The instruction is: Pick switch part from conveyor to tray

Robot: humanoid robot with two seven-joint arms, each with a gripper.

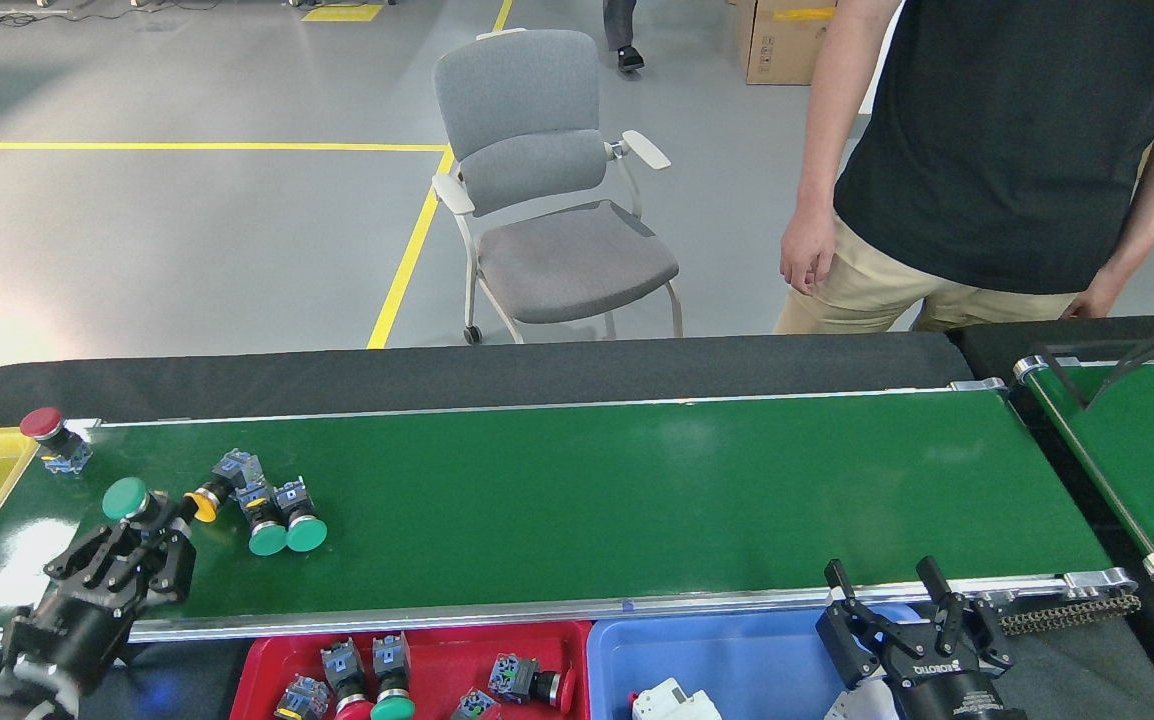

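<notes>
Switch part (127,499) — green mushroom cap — in left gripper (142,545)

White brand lettering, upside down, on the black right gripper (892,596) at lower right, cardboard box (785,40) label at upper right unreadable
</notes>
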